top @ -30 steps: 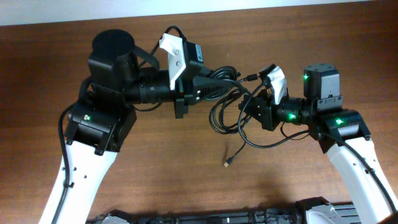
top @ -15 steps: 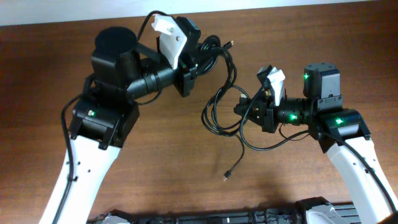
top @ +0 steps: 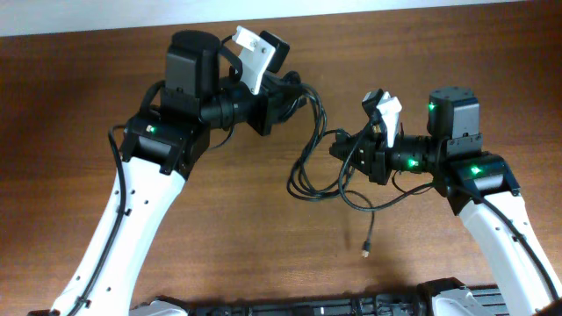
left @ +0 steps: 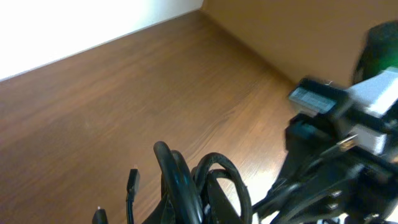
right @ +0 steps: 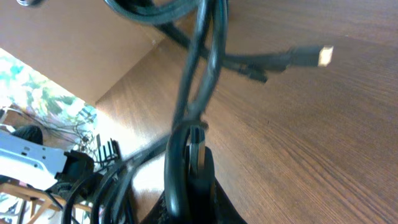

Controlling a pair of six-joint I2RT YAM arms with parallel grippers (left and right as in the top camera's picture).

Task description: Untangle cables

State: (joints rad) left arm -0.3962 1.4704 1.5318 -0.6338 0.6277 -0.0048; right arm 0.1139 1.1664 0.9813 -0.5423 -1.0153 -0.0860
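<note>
I saw the black cables (top: 309, 151) strung between both arms over the table (top: 228, 246), with a loose plug (top: 365, 252) at the trailing end. The left gripper (top: 294, 90) was closed on one bundle, though loops hid its fingertips in its wrist view. The right gripper (top: 344, 147) was starting to open on a strand. A grey label (left: 316, 99) on the right arm was too blurred for me to read.

"What sort of room is this?"

"A robotics lab, I'd say. There's a pair of white-and-black robot arms (top: 123, 219) at a brown wood-grain worktop (top: 263, 237), a plain tan wall (left: 280, 25), and jumbled gear (right: 37, 168) under a sunlit window (right: 31, 81)."
</note>
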